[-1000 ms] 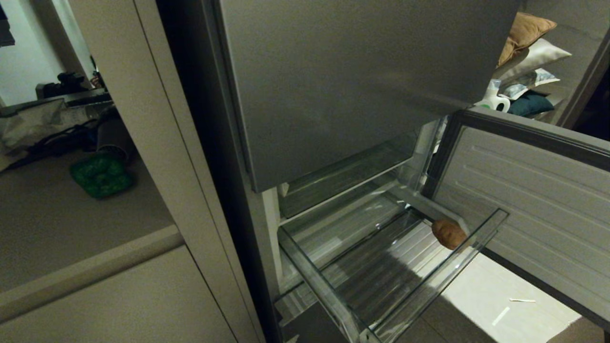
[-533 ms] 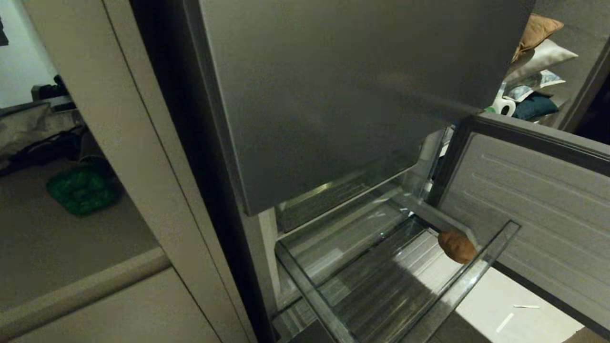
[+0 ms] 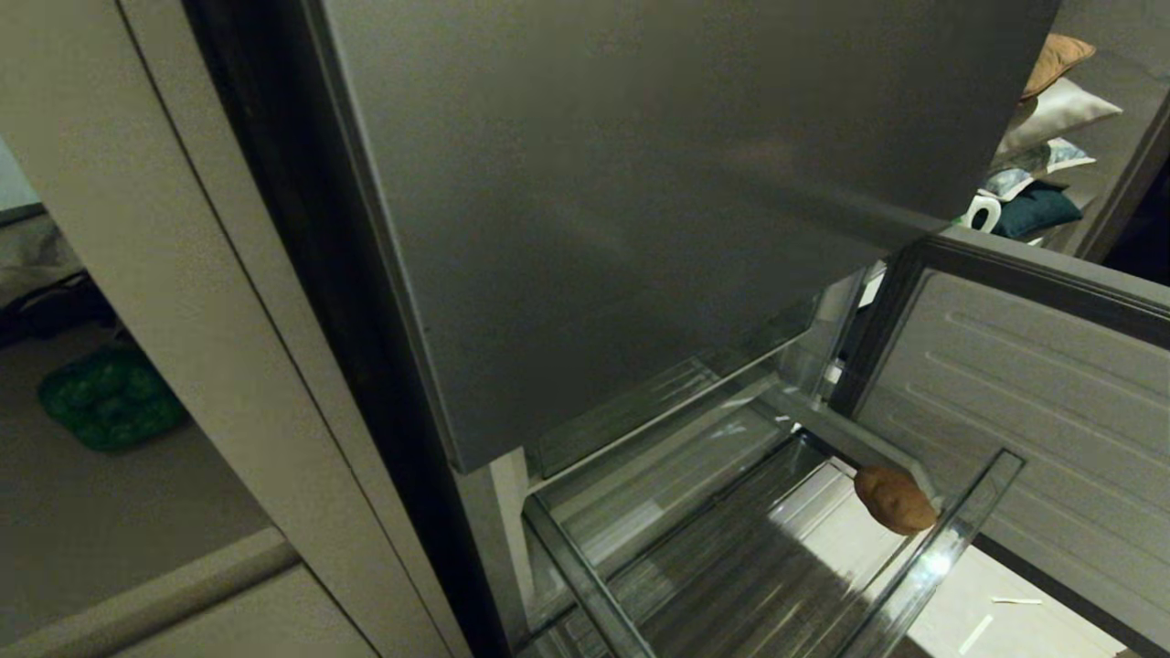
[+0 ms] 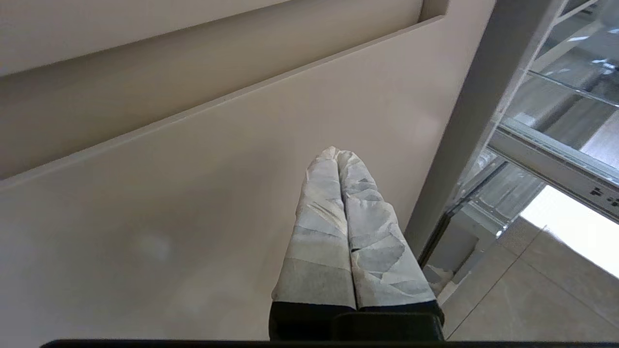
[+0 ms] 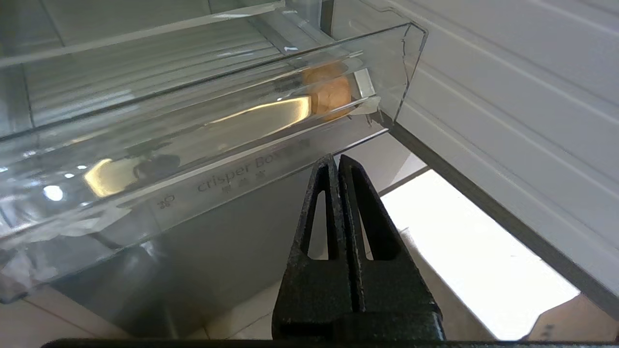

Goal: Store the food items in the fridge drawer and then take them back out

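Clear plastic crisper drawer (image 3: 951,539) cut off below, potato (image 3: 894,500) in its right corner; left gripper (image 4: 337,153), right gripper (image 5: 337,162) pressed together, empty

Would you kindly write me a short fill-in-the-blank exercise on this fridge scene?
1. The potato lies in the drawer's front ____ corner, by the robot's sides.
2. The drawer is pulled ____.
3. The right gripper is ____, below the drawer's front lip.
4. The left gripper holds ____.

Missing words: right; out; shut; nothing
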Robot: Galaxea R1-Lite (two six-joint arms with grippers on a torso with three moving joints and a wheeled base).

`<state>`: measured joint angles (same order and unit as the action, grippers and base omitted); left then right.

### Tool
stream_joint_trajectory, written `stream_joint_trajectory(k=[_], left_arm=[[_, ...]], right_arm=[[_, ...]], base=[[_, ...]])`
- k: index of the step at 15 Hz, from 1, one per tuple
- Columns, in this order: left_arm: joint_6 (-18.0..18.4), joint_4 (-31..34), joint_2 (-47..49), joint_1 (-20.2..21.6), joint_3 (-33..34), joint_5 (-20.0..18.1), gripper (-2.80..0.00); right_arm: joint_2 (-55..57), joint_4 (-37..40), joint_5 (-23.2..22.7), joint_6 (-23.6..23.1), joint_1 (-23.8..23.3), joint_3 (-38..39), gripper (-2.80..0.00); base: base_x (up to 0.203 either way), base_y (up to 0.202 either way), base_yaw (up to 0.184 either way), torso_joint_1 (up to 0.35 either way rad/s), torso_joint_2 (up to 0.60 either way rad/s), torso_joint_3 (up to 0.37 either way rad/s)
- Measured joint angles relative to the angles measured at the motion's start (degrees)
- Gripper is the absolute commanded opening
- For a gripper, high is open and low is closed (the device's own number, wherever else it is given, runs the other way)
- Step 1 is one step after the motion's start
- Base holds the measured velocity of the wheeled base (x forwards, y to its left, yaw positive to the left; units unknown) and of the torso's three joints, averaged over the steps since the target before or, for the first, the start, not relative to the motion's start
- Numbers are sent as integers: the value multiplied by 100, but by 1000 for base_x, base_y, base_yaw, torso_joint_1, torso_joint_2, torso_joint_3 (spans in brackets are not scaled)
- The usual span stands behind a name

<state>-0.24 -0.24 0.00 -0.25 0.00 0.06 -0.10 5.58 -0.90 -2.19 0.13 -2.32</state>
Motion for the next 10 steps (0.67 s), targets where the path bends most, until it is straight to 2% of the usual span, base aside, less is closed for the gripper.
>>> stream_joint_trajectory(k=[2, 5, 10], left_arm=[[0, 0, 0, -1, 0, 1, -280], [4, 0, 0, -1, 0, -1, -280], [6, 0, 0, -1, 0, 1, -280]], right_arm=[[30, 98, 32, -170, -11, -195, -280], [684, 276, 98, 4, -23, -996, -280], [3609, 505, 162, 482, -38, -2608, -280]], base=[[0, 0, 0, 0, 0, 0], [0, 0, 0, 0, 0, 0], [0, 0, 0, 0, 0, 0]])
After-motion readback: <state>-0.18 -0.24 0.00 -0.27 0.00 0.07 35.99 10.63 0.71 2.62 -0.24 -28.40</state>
